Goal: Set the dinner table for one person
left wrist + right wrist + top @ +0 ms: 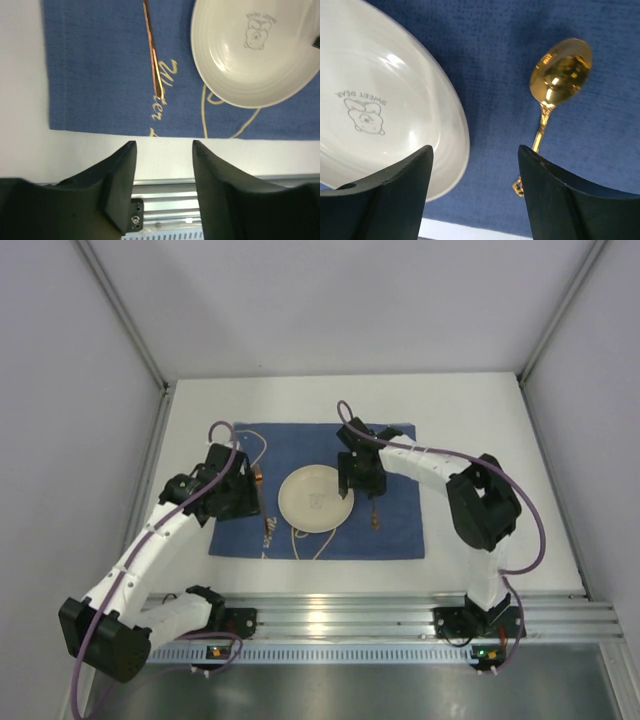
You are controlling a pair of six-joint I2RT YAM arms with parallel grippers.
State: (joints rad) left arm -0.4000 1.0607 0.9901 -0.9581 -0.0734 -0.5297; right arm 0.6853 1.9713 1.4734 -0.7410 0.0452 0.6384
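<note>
The white dinner table (480,420) carries a blue cloth (400,530) with pale line drawings. A white plate (316,498) with a bear print lies at the cloth's middle. A gold spoon (560,70) lies on the cloth right of the plate (380,100). A thin copper-coloured utensil (151,50) lies on the cloth left of the plate (255,50). My left gripper (164,145) is open and empty, above the cloth's left part (244,502). My right gripper (475,150) is open and empty, above the gap between plate and spoon (360,483).
A ribbed aluminium rail (400,615) runs along the table's near edge, with both arm bases on it. Grey walls with metal posts close in the left, right and back sides. Bare white tabletop (30,145) surrounds the cloth.
</note>
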